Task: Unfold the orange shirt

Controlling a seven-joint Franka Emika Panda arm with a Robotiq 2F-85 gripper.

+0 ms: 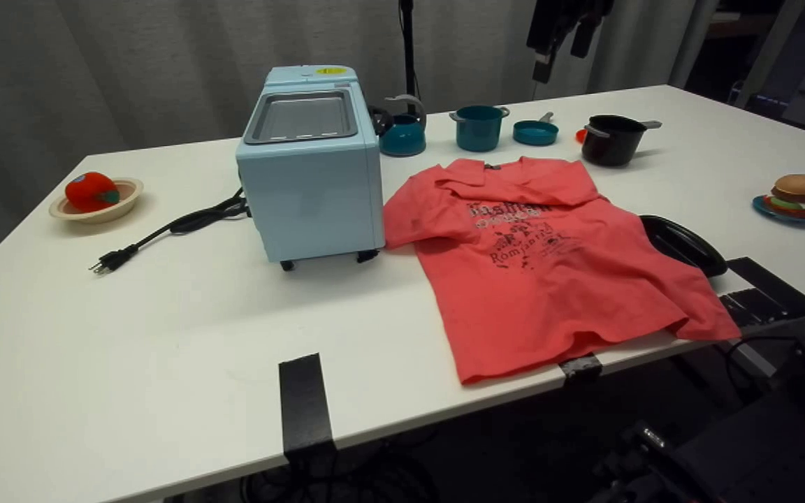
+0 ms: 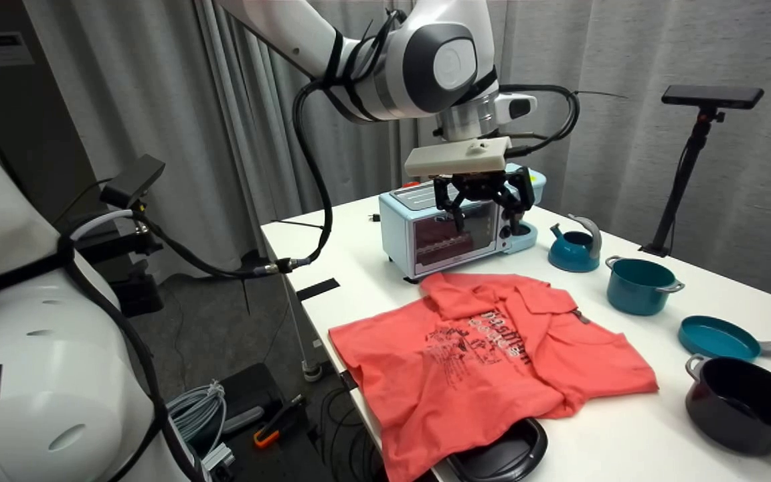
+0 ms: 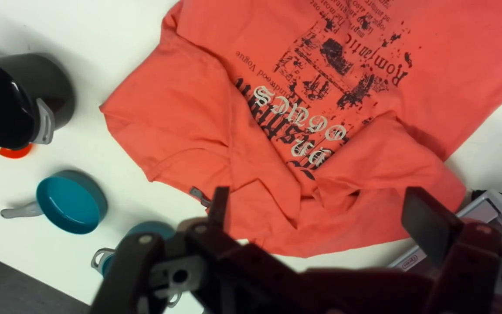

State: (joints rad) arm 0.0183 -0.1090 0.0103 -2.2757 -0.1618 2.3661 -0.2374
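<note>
Orange shirt (image 1: 535,286) lies spread by the counter (image 1: 186,349) edge nearest the robot base (image 2: 31,375), hem at that edge, collar end folded over. Print (image 3: 336,56) reads "Romantic" and, smaller, "Vogue"; larger letters run under a fold. Gripper (image 2: 487,224): fingers (image 3: 429,226) wide apart, holding nothing, raised clear of the fabric; collar end shows between them in the wrist view. Oven (image 2: 456,237) just beside one sleeve (image 1: 416,216); its red label (image 3: 410,262) too small to read. Black tray (image 2: 502,455) partly covered by the shirt. Kettle (image 2: 573,254), pot (image 2: 636,291) and frying pan (image 2: 717,338) toward the opposite edge.
</note>
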